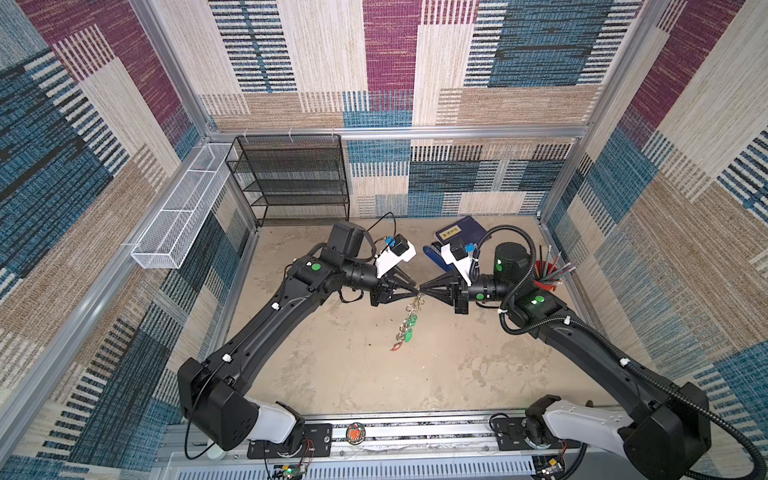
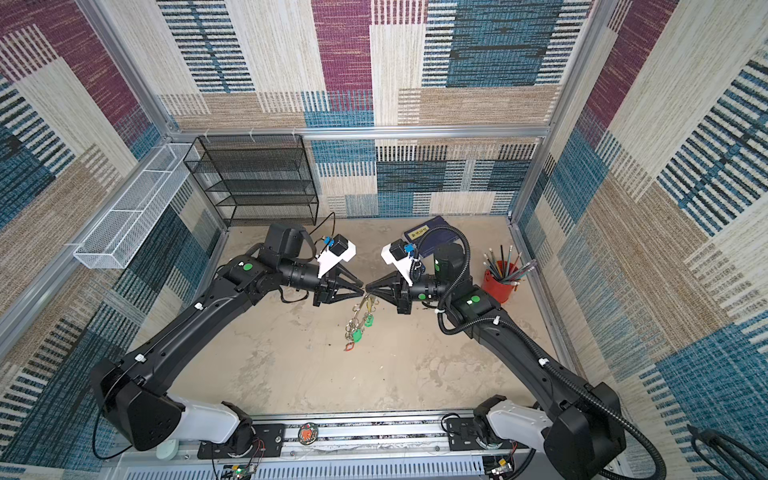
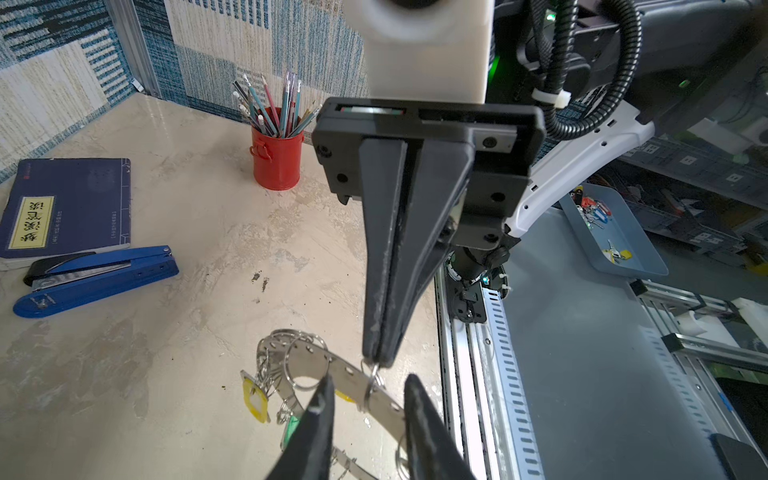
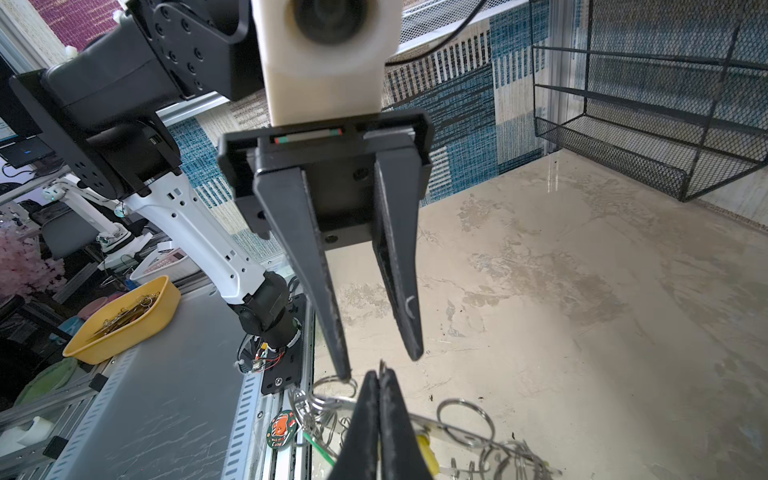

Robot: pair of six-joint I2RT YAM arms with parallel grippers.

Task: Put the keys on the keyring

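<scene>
Currently right gripper (image 3: pixel 376 360) is pinched tight on a split ring (image 3: pixel 370 392) at the keyring (image 1: pixel 405 324) rim, with the tagged keys (image 1: pixel 412 322) dangling long-axis down over the counter (image 1: pixel 332 374); left gripper (image 4: pixel 380 365) is half-spread, tip-to-tip opposite, straddling that ring.

My right: red pencil cup (image 3: pixel 276 160), navy notebook (image 3: pixel 70 203) beside blue stapler (image 3: pixel 95 276). Back-left: black mesh rack (image 1: pixel 291 183), white wire basket (image 1: pixel 183 208). Beige tabletop (image 1: pixel 332 374).

Grey keyring (image 3: pixel 349 375) hangs aloft with colour-tagged keys (image 1: pixel 411 323) dangling.
</scene>
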